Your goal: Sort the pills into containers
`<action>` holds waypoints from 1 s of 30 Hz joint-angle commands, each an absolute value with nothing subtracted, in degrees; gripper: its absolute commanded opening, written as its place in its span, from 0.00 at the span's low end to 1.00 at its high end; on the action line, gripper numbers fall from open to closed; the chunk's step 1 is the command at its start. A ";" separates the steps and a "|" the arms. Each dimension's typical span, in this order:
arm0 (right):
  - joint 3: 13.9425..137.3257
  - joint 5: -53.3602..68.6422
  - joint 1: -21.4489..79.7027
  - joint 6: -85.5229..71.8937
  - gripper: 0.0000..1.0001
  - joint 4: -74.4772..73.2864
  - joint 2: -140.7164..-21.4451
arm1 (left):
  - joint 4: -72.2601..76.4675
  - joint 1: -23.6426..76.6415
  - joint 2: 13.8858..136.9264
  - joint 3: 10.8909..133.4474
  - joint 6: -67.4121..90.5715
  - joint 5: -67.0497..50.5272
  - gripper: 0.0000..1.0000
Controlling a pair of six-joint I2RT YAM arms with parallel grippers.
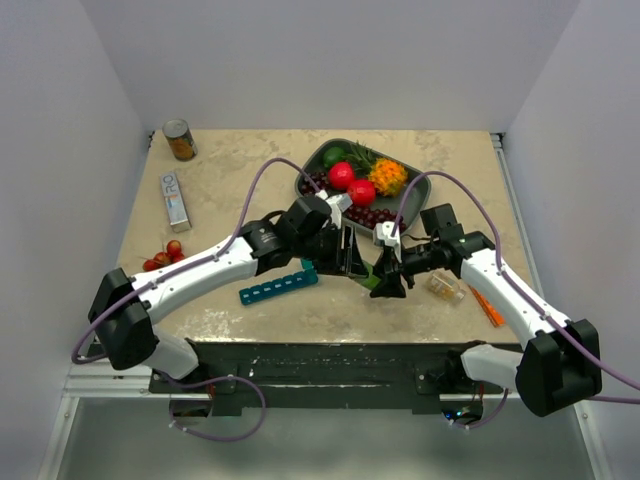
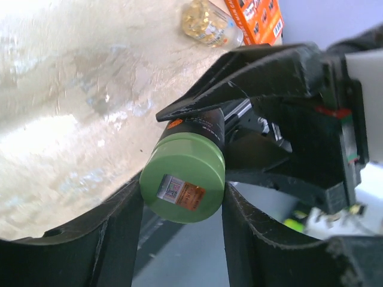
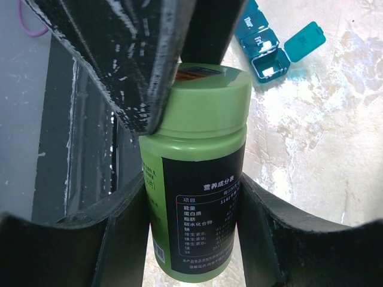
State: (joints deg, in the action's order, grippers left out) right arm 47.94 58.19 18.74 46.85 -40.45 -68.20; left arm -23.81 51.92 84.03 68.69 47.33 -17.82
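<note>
Dark oval tray (image 1: 428, 188) heaped with fruit sits just behind both arms. To the right are a clear jar (image 1: 447, 288) of yellowish bits and an orange packet (image 1: 487, 305). A can (image 1: 180, 140), a white box (image 1: 176, 200) and cherries (image 1: 165, 258) lie far left on the marbled beige table (image 1: 230, 170). The teal plastic pill organizer (image 1: 278, 287), a row of square compartments, lies just left of the grippers with its end lid flipped open. Left gripper (image 2: 182, 206) pinches the smooth round green cap (image 2: 182, 182). Right gripper (image 3: 191, 233) clamps the black-labelled body of the same glossy pill bottle (image 3: 194, 179).

Pill organizer (image 1: 279, 288) lies left of the bottle (image 3: 197, 197), tray (image 1: 418, 195) behind.
</note>
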 commanded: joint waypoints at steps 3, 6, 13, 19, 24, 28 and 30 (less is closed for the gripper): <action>47.90 58.36 19.07 45.09 0.00 -34.37 -66.71 | -28.74 52.38 84.99 73.30 71.08 -19.24 0.00; 47.72 57.74 19.07 44.21 0.00 -33.58 -66.62 | -27.51 52.47 85.17 73.65 75.58 -21.00 0.00; 47.20 55.99 18.98 42.45 0.00 -31.73 -66.36 | -23.47 51.77 81.74 70.41 82.61 -23.20 0.00; 47.02 56.07 18.98 42.36 0.00 -31.46 -66.27 | -16.45 49.13 79.63 64.43 86.39 -29.53 0.00; 47.02 56.60 18.98 42.54 0.00 -31.64 -66.18 | -13.37 48.43 79.54 62.76 85.70 -30.32 0.00; 46.93 56.95 18.98 42.71 0.00 -31.82 -66.27 | -8.63 47.99 79.37 60.82 84.99 -32.42 0.12; 46.93 57.04 18.98 42.80 0.00 -31.82 -66.27 | -4.68 47.81 79.45 59.51 84.81 -33.66 0.22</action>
